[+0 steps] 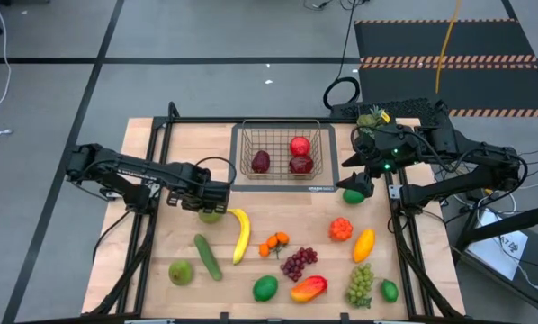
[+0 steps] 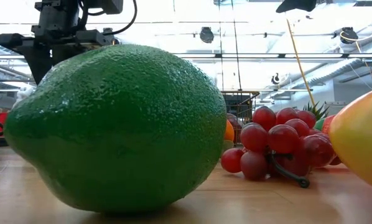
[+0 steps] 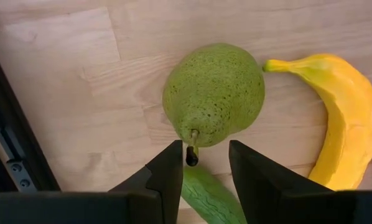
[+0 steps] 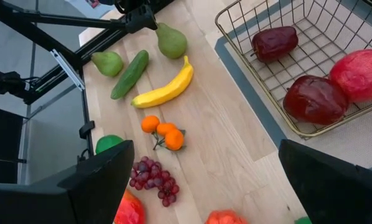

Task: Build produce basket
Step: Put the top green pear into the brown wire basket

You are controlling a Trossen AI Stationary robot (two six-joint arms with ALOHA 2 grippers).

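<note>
The wire basket [image 1: 281,148] sits at the far middle of the table [image 1: 161,247], on a dark mat; inside it lie three dark red fruits: a dark red apple [image 1: 261,161] toward the left side, a brighter red one [image 1: 299,145] at the far right, and another dark red one [image 1: 300,165] touching it on the near side; the rest of the basket floor is bare mesh.

The left gripper [image 1: 217,209] hangs low over a green pear [image 3: 214,93], just left of the banana [image 1: 241,232]; its fingers [image 3: 167,174] are apart, one on each side of the pear's stem end, not pressing it; the pear rests on the wood. The right gripper [image 1: 353,178] hovers just off the basket's right near corner, jaws spread wide, nothing between them; a green fruit [image 1: 354,194] lies right beneath it.

The other produce is spread over the near half of the table: a cucumber [image 1: 208,256] and a second pear [image 1: 180,272] at the left; small oranges [image 1: 274,243] and purple grapes [image 1: 298,263] in the middle; a lime [image 1: 265,288] and a mango [image 1: 309,288] at the near edge; green grapes [image 1: 361,283] toward the right.
</note>
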